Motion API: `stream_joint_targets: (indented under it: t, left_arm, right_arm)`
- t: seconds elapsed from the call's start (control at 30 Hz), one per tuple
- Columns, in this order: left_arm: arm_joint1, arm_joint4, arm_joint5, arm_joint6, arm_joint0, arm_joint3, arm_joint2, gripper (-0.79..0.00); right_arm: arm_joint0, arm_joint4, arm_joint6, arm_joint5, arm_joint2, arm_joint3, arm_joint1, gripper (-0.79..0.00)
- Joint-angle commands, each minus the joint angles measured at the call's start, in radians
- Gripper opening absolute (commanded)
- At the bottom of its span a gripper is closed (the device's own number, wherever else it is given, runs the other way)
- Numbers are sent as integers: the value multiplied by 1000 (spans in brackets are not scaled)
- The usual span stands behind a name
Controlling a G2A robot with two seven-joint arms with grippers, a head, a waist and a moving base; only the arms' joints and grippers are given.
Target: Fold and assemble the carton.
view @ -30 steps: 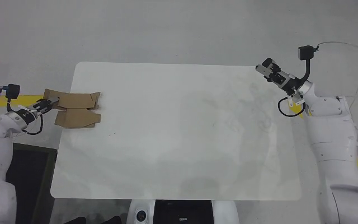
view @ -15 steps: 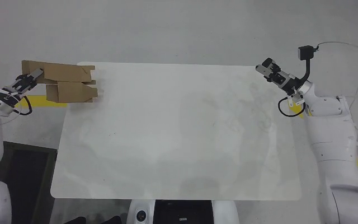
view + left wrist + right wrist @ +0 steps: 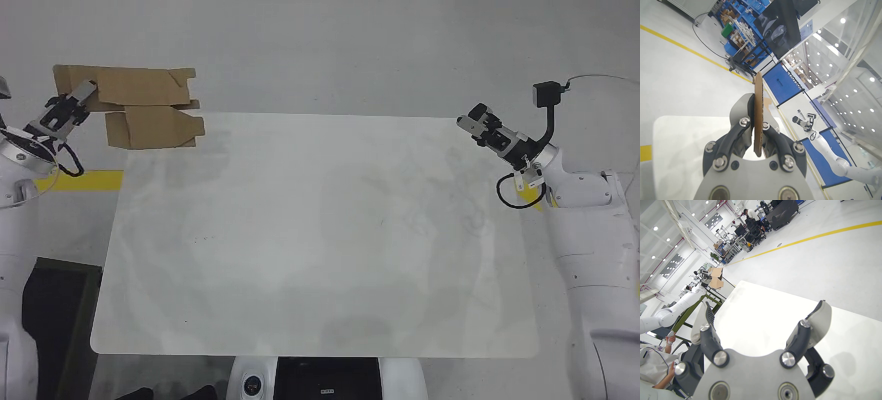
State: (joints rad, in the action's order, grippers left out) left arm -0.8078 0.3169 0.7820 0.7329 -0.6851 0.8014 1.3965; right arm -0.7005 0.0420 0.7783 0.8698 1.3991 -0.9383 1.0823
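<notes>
At the table corner, left hand clamps carton, edge-on in its wrist view; right hand spread.

Top view looks down on the table — wrist views face across it from opposite ends.
</notes>
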Motion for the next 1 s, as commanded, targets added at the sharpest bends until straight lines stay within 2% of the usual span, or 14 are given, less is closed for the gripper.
stream_joint_targets:
  t: [0.0, 0.17, 0.43, 0.67, 0.97]
  left_arm:
    - [-8, 16, -25, 3, -5, 52, -23, -785]
    - [-29, 37, -67, 12, -3, 141, -81, -785]
    - [-66, 72, -117, 45, 24, 216, -180, -785]
    - [-103, 49, -133, 66, 50, 242, -285, -785]
    - [-145, 7, -126, 84, 47, 268, -397, -785]
  right_arm:
    - [0, 0, 0, 0, 0, 0, 0, 0]
    - [0, 0, 0, 0, 0, 0, 0, 0]
    - [0, 0, 0, 0, 0, 0, 0, 0]
    - [0, 0, 0, 0, 0, 0, 0, 0]
    - [0, 0, 0, 0, 0, 0, 0, 0]
